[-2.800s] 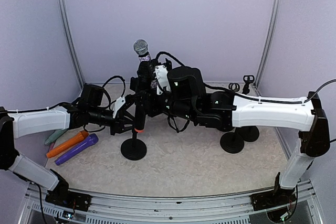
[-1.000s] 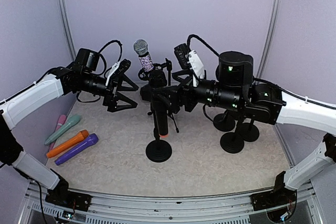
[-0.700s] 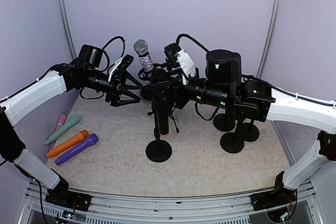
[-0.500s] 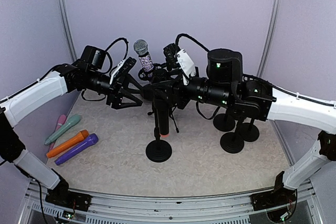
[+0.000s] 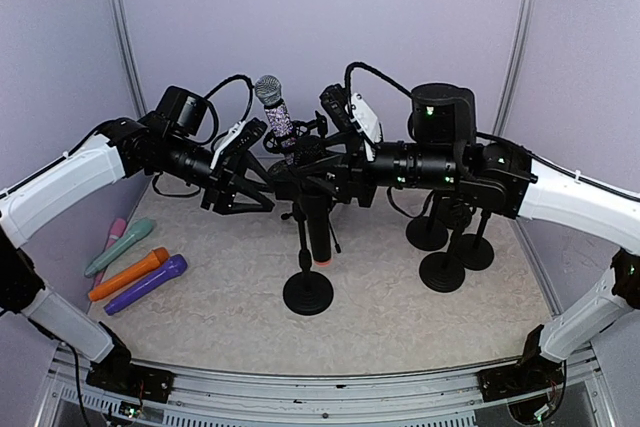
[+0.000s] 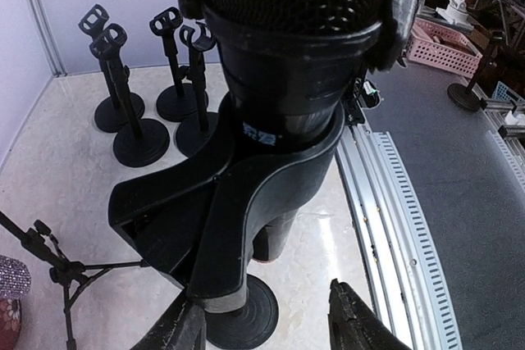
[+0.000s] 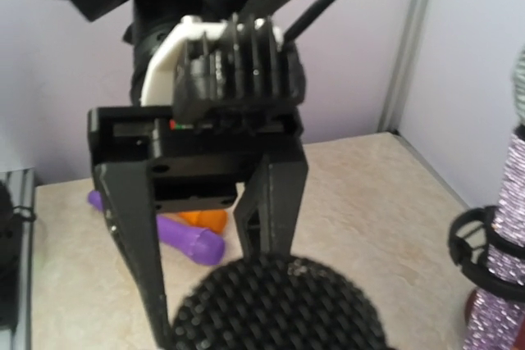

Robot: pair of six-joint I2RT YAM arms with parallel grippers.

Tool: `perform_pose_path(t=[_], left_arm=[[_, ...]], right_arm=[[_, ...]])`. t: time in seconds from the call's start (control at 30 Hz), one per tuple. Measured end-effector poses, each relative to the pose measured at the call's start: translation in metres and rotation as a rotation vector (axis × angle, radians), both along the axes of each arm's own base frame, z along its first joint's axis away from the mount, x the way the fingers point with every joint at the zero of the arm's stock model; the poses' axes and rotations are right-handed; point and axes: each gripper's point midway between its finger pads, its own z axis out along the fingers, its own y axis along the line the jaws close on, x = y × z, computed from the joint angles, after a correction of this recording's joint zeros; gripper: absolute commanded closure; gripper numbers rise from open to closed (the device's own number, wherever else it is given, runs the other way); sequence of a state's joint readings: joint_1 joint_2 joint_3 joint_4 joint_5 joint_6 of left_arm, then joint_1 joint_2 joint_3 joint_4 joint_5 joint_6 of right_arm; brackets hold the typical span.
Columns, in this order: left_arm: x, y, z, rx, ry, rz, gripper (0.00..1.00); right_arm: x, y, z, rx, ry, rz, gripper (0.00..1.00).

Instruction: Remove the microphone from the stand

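Judging by how both arms crowd it, the step in hand is taking hold. The black mesh-headed microphone (image 6: 295, 6) sits in the clip of the black round-based stand (image 5: 308, 292) mid-bench, not yet lifted. The left gripper (image 6: 267, 325) has its jaws part-spread and empty, just short of the stand. The right gripper (image 5: 305, 165) is at the microphone's head with its jaws hidden, so I cannot tell whether they pinch it.

Next calls for steadying the stand, then pulling along the clip.

Counting outward on the pale bench (image 5: 400, 327):
- four loose ones, a purple microphone (image 5: 148, 284), an orange microphone (image 5: 128, 275), a green microphone (image 5: 125, 245) and a pink microphone
- four empty black stands (image 6: 141, 143)
- one glittery silver-headed microphone (image 5: 272, 107) at the back
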State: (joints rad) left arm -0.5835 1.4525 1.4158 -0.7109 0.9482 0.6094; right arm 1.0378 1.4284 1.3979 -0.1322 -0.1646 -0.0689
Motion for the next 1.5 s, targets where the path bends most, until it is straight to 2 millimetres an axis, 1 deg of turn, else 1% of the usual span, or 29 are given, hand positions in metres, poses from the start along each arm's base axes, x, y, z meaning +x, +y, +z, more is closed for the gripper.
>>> perform_pose_path(t=[0.03,0.07,0.13,0.17,0.23,0.33,0.47,0.57,0.63,0.67,0.7,0.73,0.8,0.87,0.93,1.07,1.37,1.43,1.5], left_arm=[[-0.001,0.001,0.000,0.004,-0.006,0.000,0.33],[-0.004,0.001,0.000,0.010,-0.012,-0.001,0.22],[-0.008,0.001,0.002,0.018,-0.028,-0.006,0.04],[-0.009,0.001,0.003,0.023,-0.033,0.000,0.01],[-0.006,-0.001,0.007,0.026,-0.063,0.013,0.01],[0.005,-0.004,0.016,0.027,-0.107,0.045,0.01],[0.027,-0.014,0.029,0.014,-0.159,0.074,0.01],[0.041,-0.023,0.029,0.017,-0.169,0.075,0.01],[0.045,-0.027,0.025,0.025,-0.167,0.053,0.01],[0.045,-0.028,0.022,0.032,-0.166,0.037,0.01],[0.044,-0.029,0.019,0.039,-0.166,0.019,0.03],[0.043,-0.029,0.017,0.045,-0.167,0.005,0.05],[0.040,-0.029,0.012,0.061,-0.168,-0.029,0.10],[0.036,-0.028,0.009,0.074,-0.168,-0.062,0.16],[0.035,-0.028,0.008,0.085,-0.171,-0.087,0.19],[0.033,-0.029,0.008,0.090,-0.174,-0.119,0.19],[0.028,-0.028,0.009,0.088,-0.174,-0.151,0.12],[0.029,-0.029,0.010,0.085,-0.180,-0.155,0.13],[0.030,-0.030,0.012,0.082,-0.186,-0.158,0.16]], right_arm=[[-0.001,0.000,0.000,-0.001,-0.001,0.013,0.54],[-0.001,0.000,0.000,-0.003,-0.004,0.026,0.50],[0.000,-0.002,-0.001,-0.007,-0.003,0.039,0.46],[0.002,-0.004,-0.001,-0.007,-0.001,0.039,0.45],[0.004,-0.007,-0.001,-0.007,0.008,0.048,0.44],[0.002,-0.008,0.000,-0.003,0.013,0.063,0.43],[-0.004,-0.006,0.001,0.006,0.022,0.100,0.48],[-0.007,-0.005,0.001,0.009,0.029,0.121,0.50],[-0.007,-0.004,0.001,0.011,0.030,0.127,0.50],[-0.007,-0.004,0.001,0.012,0.029,0.128,0.48],[-0.007,-0.004,0.001,0.013,0.029,0.129,0.41],[-0.007,-0.003,0.001,0.014,0.029,0.131,0.31],[-0.007,-0.003,0.001,0.014,0.032,0.134,0.22],[-0.007,-0.002,-0.001,0.015,0.044,0.133,0.19],[-0.005,-0.002,-0.002,0.014,0.053,0.127,0.18],[-0.003,0.001,-0.007,0.013,0.075,0.118,0.23],[0.001,0.008,-0.017,0.020,0.115,0.117,0.41],[0.002,0.011,-0.022,0.013,0.127,0.119,0.46],[0.003,0.012,-0.025,0.009,0.134,0.119,0.48]])
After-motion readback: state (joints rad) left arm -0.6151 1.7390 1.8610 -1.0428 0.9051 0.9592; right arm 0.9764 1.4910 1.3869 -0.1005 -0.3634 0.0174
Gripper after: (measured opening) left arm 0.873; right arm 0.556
